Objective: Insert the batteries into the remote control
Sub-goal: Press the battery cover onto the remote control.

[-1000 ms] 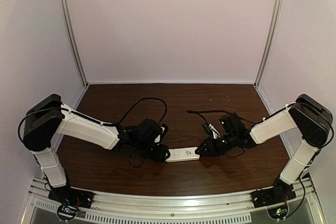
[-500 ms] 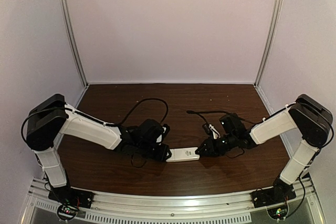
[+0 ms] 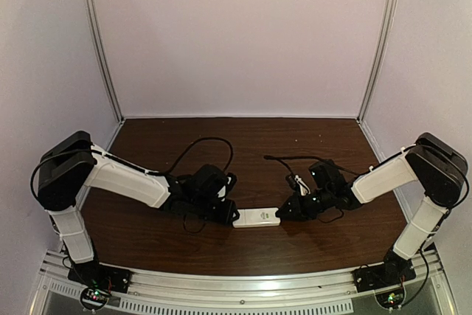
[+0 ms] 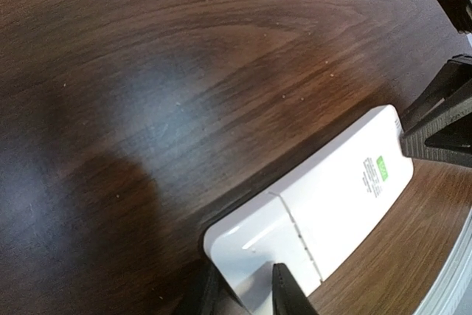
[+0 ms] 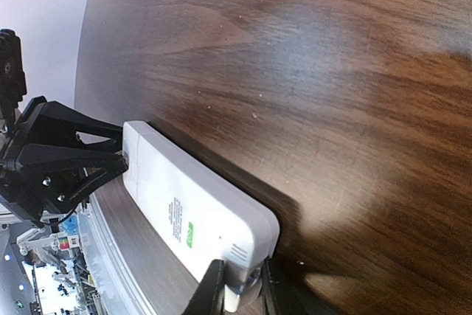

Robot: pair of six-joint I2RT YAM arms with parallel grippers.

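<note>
The remote control [image 3: 257, 217] is a slim white handset, plain back up with a small green label, low over the brown table [image 3: 243, 138] near its front edge. My left gripper [image 3: 234, 217] is shut on its left end, where a seam crosses the back [image 4: 295, 223]. One dark finger [image 4: 284, 293] lies on the top face and the other is under the edge. My right gripper [image 3: 282, 213] is shut on the opposite end [image 5: 251, 245], a finger [image 5: 210, 289] on each side. No batteries are in view.
Black cables [image 3: 284, 158] loop over the table behind the left wrist [image 3: 210, 144] and the right wrist. Metal corner posts [image 3: 99, 42] and pale walls close in the back and sides. A slotted rail [image 3: 243, 285] runs along the near edge.
The left wrist has barely moved. The remote has stayed nearly in place between the two grippers.
</note>
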